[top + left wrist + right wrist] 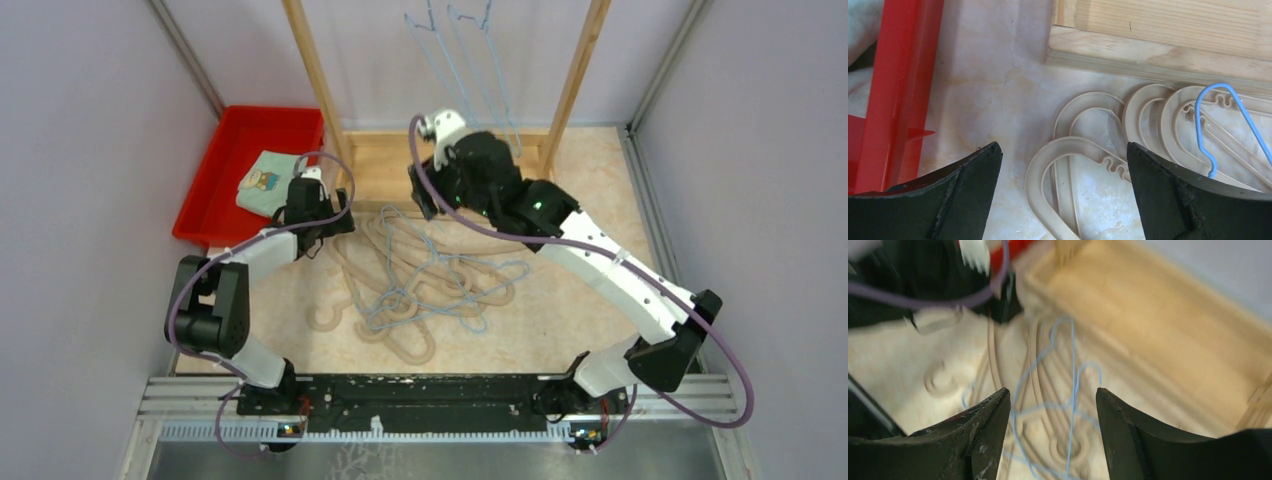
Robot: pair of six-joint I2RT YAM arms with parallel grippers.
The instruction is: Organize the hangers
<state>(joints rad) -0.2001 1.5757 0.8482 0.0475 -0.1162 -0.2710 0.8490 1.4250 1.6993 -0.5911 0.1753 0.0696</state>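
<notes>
At ten o'clock on the table (pixel 520 340) sat a red bin (pixel 215 175) with folded cloth (pixel 262 182) inside. The left gripper (pixel 1063 150) hovered at the bin's three o'clock, its fingers (pixel 973 175) spread wide and empty above beige hooks. The hangers (pixel 420 285), beige and light-blue, lay tangled at the table's centre. More blue wire hangers (pixel 470 60) hung in the wooden rack (pixel 380 165) at twelve o'clock. The right gripper (pixel 1053 395), blurred, was open over the pile's twelve o'clock edge, gripping nothing.

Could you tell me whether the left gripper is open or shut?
Open: the left gripper shows fingers wide apart over beige hangers, holding nothing.
</notes>
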